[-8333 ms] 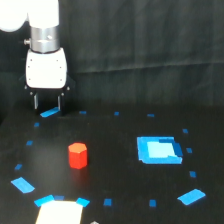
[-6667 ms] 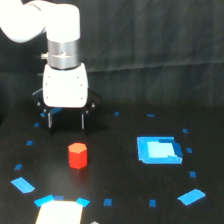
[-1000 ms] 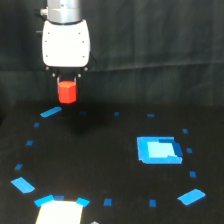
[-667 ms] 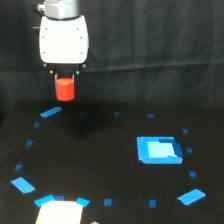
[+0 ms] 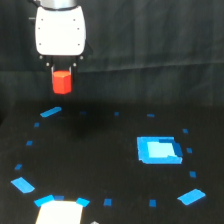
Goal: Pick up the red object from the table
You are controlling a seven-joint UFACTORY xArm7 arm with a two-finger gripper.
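White-bodied gripper [image 5: 62,80] holds the small red-orange faceted block [image 5: 62,82] clamped between its fingers, well above the black cloth table [image 5: 100,165]. Bright blue rectangular patch [image 5: 158,149] lies well apart; nothing obstructs.

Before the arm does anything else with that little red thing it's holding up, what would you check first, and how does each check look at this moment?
1. Red object is between the fingers of the end effector: ok.
2. Red object is lifted off the table: ok, it hangs well above the black surface.
3. Object sits straight in the grip: ok, it hangs upright between the fingers.
4. How firmly the fingers press: cannot tell from a picture.
5. Space under the object: ok, only a flat blue tape mark lies nearby.
6. Bright blue rectangle is out of the way: ok, it lies far toward the exterior view's right.
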